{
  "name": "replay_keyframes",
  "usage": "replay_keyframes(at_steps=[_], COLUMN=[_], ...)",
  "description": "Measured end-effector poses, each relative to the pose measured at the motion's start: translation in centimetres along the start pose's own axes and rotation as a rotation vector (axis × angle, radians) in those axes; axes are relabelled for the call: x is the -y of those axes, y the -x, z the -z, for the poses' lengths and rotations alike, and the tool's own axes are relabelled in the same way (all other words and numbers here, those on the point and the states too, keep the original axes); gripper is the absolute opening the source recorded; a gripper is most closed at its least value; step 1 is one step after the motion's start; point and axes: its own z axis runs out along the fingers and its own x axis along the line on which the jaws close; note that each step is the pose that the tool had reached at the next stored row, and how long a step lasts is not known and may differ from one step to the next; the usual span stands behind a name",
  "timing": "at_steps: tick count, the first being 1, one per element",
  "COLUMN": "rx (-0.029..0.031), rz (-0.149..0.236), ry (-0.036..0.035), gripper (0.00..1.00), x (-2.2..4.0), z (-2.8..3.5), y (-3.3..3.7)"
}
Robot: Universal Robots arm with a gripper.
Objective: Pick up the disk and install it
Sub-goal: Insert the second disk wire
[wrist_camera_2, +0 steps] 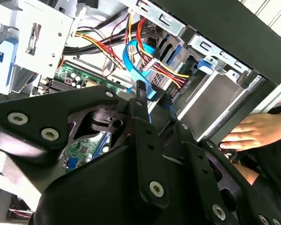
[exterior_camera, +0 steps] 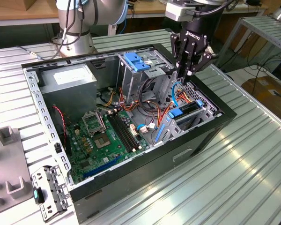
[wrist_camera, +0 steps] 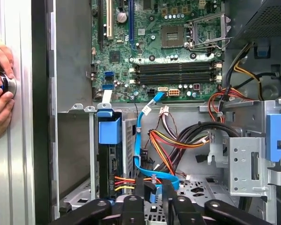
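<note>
One disk [exterior_camera: 184, 111] stands on edge in the drive bay at the corner of the case [exterior_camera: 131, 185], and my gripper [exterior_camera: 188, 70] hangs just above it among the cables [exterior_camera: 174, 91], slightly open, so I judge the installing nearly finished, and any move here calls for keeping clear of those wires.

Ribbed, glossy metal table [exterior_camera: 253, 159]; matt black computer case [exterior_camera: 145, 176]; bare grey metal drive cage [wrist_camera: 246, 154]; blue plastic latch [exterior_camera: 136, 62].
</note>
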Motion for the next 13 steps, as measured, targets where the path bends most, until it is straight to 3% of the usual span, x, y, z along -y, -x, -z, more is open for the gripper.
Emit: replay_keyframes(at_steps=[6, 9, 13], rx=[-0.0175, -0.0261, -0.0259], rz=[0.000, 0.000, 0.000], ry=[-0.0006, -0.0009, -0.0009], gripper=[0.30, 0.16, 0.16], x=[0.11, 0.12, 0.11], z=[-1.07, -1.23, -1.25], y=[0.37, 0.54, 0.47])
